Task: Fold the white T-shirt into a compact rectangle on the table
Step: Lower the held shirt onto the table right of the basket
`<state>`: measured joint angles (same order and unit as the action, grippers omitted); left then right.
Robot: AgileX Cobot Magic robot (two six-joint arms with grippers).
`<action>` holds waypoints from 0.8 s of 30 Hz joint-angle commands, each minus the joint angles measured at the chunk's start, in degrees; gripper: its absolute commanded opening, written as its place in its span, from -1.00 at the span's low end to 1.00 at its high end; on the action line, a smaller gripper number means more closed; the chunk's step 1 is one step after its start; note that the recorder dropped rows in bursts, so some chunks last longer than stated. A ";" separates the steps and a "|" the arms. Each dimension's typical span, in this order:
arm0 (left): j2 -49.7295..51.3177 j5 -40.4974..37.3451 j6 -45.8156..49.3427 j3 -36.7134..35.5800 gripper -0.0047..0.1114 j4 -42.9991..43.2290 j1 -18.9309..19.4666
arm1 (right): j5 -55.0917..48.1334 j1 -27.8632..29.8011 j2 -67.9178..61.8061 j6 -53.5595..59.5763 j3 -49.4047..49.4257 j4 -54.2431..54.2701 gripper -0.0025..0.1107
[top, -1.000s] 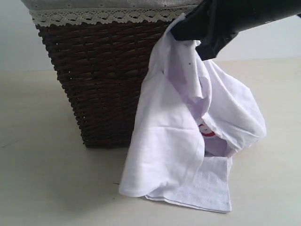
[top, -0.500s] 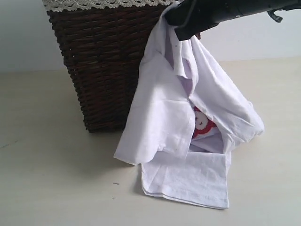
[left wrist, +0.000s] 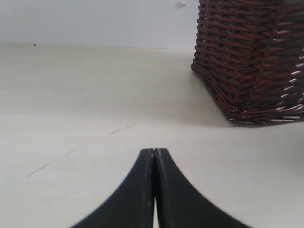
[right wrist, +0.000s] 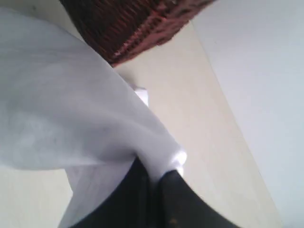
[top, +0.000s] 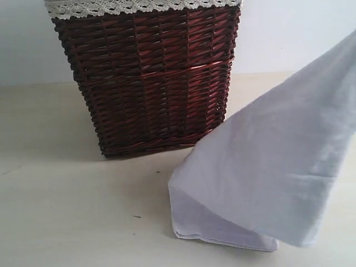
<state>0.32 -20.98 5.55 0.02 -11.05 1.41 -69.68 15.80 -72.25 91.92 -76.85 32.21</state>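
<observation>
Broadly, the desk (top: 55, 211) gives plenty of room, so the hazards come from the cloth itself. The white T-shirt (top: 278, 167) runs as one taut sheet from a doubled edge lying on the desk, just in front of the basket's right corner, up and out of the exterior view to the right. Laid down like this, it would probably land bunched and creased, not flat. The right gripper (right wrist: 154, 183) has its jaws closed on only a small bunched fold. That pinch could slip under the weight of the hanging cloth, and the whole shirt would drop in a heap.

Of the surroundings, the dark wicker basket (top: 150, 78), with lace trim (top: 139, 6) at its rim, stands close to the shirt's grounded edge. A swing towards it could snag fabric on the weave. Open desk in front of it appears to lie between the shirt and the left gripper (left wrist: 154, 152), which hangs low over bare desk with jaws pressed together and nothing in them. To help, it could likely go across the desk in front of the basket.
</observation>
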 commanded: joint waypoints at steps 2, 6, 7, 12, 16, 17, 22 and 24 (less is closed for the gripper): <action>-0.32 0.30 0.15 -0.02 -0.92 0.11 -0.48 | -0.29 9.15 0.53 2.84 -0.48 4.60 -0.96; -0.32 0.30 0.15 -0.02 -0.92 0.11 -0.48 | -0.29 14.98 0.53 2.84 -2.49 15.02 -0.96; -0.32 0.30 0.15 -0.02 -0.92 0.11 -0.48 | -0.29 17.08 0.53 2.84 -3.91 17.64 -0.96; -0.32 0.30 0.15 -0.02 -0.92 0.11 -0.48 | -0.29 22.12 -1.34 2.84 -8.35 17.81 -0.96; -0.32 0.30 0.15 -0.02 -0.92 0.11 -0.48 | -0.29 25.04 -5.01 2.84 -11.33 18.46 -0.96; -0.32 0.30 0.15 -0.02 -0.92 0.11 -0.48 | -0.29 24.37 -6.13 2.62 -11.44 21.25 -0.96; -0.32 0.30 0.15 -0.02 -0.92 0.11 -0.48 | -0.29 4.60 -8.32 -5.77 -10.68 24.41 -0.96; -0.32 0.30 0.15 -0.02 -0.92 0.11 -0.48 | -0.29 -6.50 -8.69 -6.67 -7.14 24.41 -0.96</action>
<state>0.32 -20.98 5.55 0.02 -11.05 1.41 -69.78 18.07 -80.77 86.92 -86.51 54.88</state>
